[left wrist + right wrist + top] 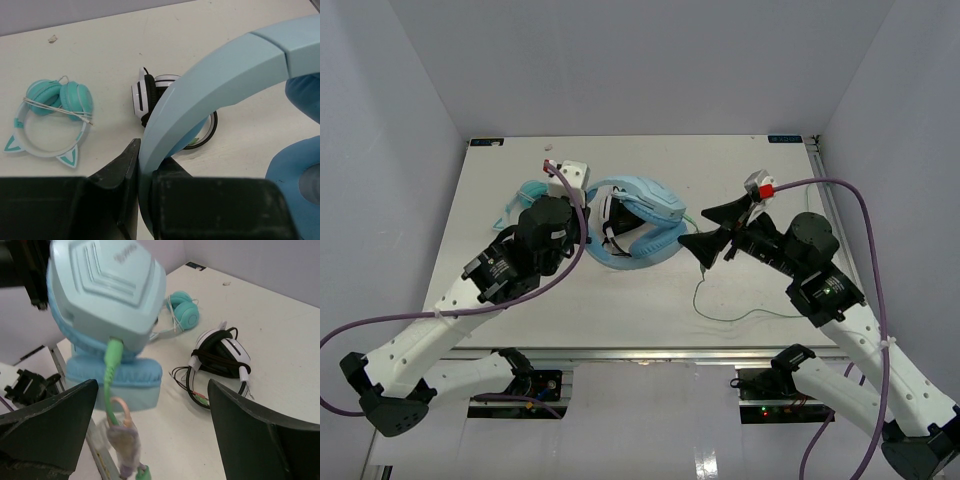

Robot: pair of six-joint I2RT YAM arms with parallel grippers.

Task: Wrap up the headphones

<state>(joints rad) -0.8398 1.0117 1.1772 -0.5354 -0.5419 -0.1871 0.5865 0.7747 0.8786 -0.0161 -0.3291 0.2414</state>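
Snugly, headphones (225, 75) within left tool (146, 202).

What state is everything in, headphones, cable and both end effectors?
Light blue headphones: gripped by the headband.
Green cable: plugged in, trailing loose, unwrapped.
Left end effector: shut on headband.
Right end effector: open.
Teal cat-ear headphones: cable wrapped.
Black-and-white headphones: cable wrapped.

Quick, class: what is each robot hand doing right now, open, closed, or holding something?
Left hand: closed on the headphones.
Right hand: open, holding nothing.
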